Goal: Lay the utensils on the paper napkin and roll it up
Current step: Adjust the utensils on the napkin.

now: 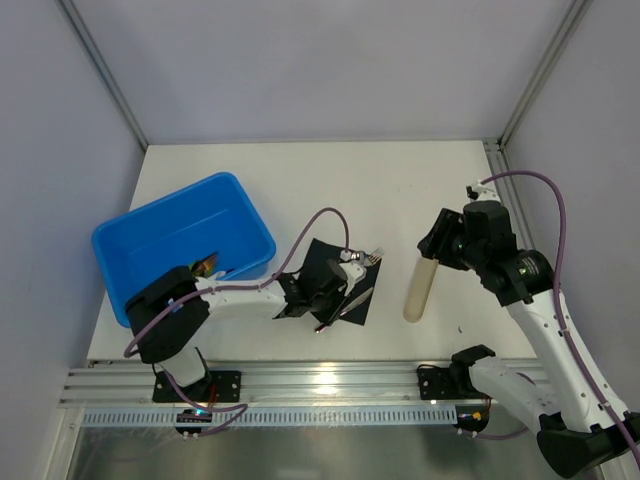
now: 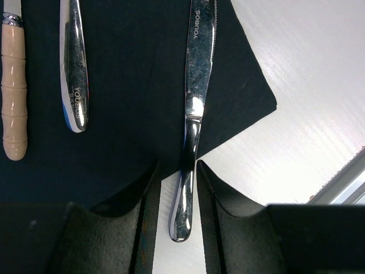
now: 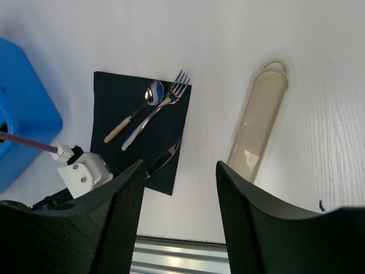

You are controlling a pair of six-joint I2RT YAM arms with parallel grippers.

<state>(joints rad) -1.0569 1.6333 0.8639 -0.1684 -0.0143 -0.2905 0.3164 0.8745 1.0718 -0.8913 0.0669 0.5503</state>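
Observation:
The black paper napkin (image 1: 362, 300) lies flat on the white table, right of the blue tub. Three utensils rest on it: a beige-handled spoon (image 3: 153, 91), a fork (image 3: 177, 85) and a knife (image 3: 165, 157). In the left wrist view the knife (image 2: 194, 97) runs off the napkin (image 2: 131, 85) edge onto the table. Its handle end lies between the fingers of my left gripper (image 2: 177, 165), which is open with a gap on each side of the handle. My right gripper (image 3: 179, 165) hovers open and empty, high above the table right of the napkin (image 3: 165, 125).
A blue tub (image 1: 180, 240) stands at the left with something small inside. A long beige case (image 1: 420, 285) lies right of the napkin, under the right arm. The aluminium rail (image 1: 320, 385) runs along the near table edge.

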